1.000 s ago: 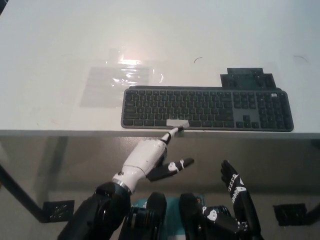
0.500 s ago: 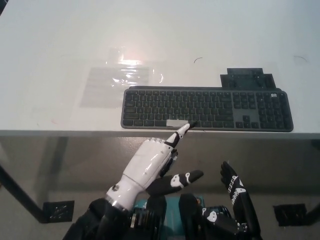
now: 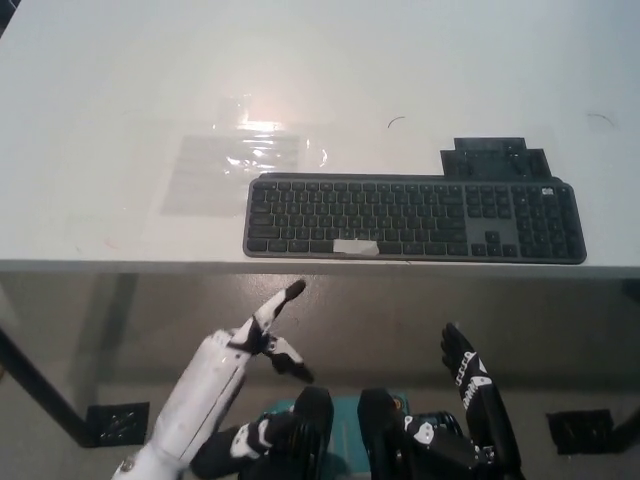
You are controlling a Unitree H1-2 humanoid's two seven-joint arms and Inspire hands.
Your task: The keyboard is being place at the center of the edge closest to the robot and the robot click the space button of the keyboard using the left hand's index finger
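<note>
Now that the left hand [image 3: 225,370] has lifted back from the keyboard [image 3: 415,215], empty, forefinger out | space button [image 3: 355,247] clear: press likely done | right hand [image 3: 470,385] idle, spread.

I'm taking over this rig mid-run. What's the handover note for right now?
Left hand: open, holding nothing, index pointing, above table height in front of the near edge, apart from the keyboard.
Right hand: open, resting low at the right.
Keyboard: on the table's near edge, right of centre; its space key is the pale one.
Done: the index touched the space key a second ago, then withdrew.
Left: confirm the press registered; otherwise nothing.
</note>
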